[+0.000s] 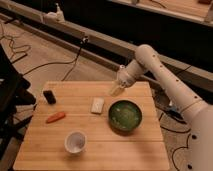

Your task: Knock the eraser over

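The eraser [49, 96] is a small black block near the left edge of the wooden table [95, 145], toward the back. My gripper [116, 90] hangs from the white arm over the table's back edge, just behind the green bowl [125, 115]. It is far to the right of the eraser and not touching it.
A flat white block [97, 105] lies mid-table, left of the bowl. An orange carrot-shaped piece [55, 117] lies in front of the eraser. A white cup [75, 142] stands near the front. Cables run across the floor behind the table.
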Controlling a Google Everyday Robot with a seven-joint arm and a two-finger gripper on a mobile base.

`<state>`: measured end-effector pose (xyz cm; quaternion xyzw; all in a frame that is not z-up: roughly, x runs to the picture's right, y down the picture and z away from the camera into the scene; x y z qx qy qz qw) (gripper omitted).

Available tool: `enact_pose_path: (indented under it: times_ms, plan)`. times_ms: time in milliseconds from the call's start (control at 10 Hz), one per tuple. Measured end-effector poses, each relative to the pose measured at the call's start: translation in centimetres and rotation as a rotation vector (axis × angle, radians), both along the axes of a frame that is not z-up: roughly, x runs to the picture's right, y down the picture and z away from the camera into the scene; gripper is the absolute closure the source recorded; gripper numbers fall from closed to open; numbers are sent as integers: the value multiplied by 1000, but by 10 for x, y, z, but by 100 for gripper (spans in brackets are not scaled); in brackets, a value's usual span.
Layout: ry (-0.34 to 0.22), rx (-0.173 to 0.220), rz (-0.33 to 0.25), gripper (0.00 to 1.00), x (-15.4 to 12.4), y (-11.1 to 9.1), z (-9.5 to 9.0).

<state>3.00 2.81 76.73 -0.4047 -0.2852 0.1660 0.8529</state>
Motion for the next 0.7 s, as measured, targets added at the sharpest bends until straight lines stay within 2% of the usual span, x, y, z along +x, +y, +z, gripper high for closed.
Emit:
enact_pose_path:
  times_ms: [100, 200, 300, 400, 700]
  plan:
    - [2, 52, -4, 100, -15, 1, 2]
    - [2, 131, -22, 100, -34, 5, 0]
    - [-1, 164, -29, 100, -43, 7, -1]
    - [-3, 191, -34, 100, -50, 9, -3]
    - [-3, 201, -34, 100, -53, 9, -3]
